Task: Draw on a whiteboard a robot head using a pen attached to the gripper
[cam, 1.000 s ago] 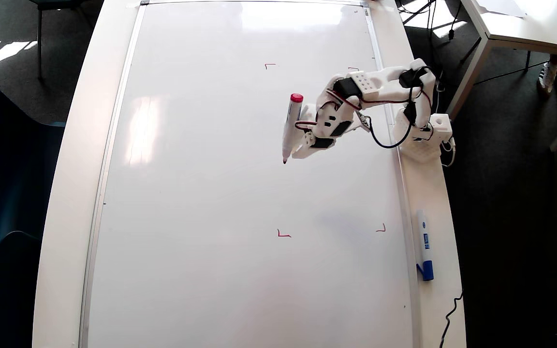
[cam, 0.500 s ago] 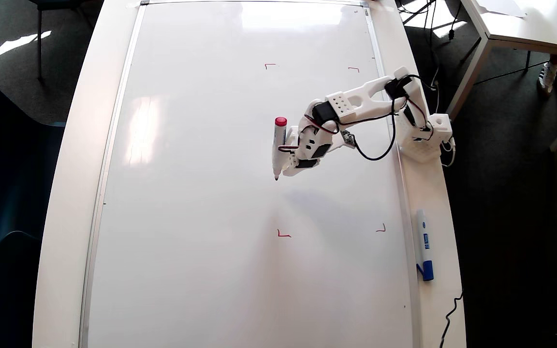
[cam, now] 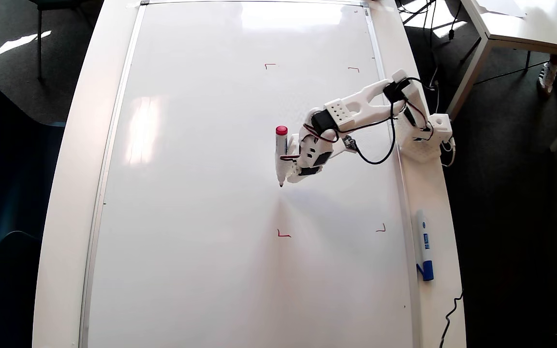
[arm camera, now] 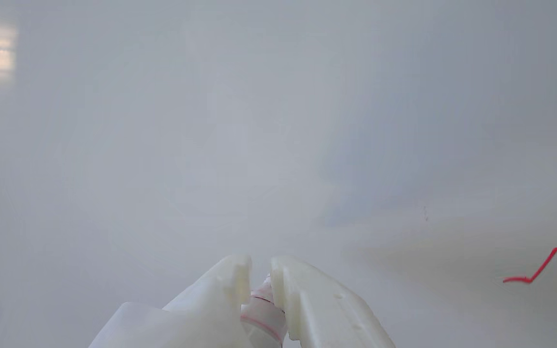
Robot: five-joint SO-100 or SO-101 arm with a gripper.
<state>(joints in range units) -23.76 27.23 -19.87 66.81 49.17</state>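
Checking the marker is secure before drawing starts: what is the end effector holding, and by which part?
The end effector is shut on the pen, gripping the lower barrel near the tip; the red cap end sticks up free.

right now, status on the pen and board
Gripper shut on pen, tip down near whiteboard. No robot head drawn, only red corner marks. Path clear.

White on glossy white, red accents

White-barrelled pen (cam: 281,157) capped red; whiteboard (cam: 201,145) framed silver, marked red; blue-capped marker (cam: 424,244).
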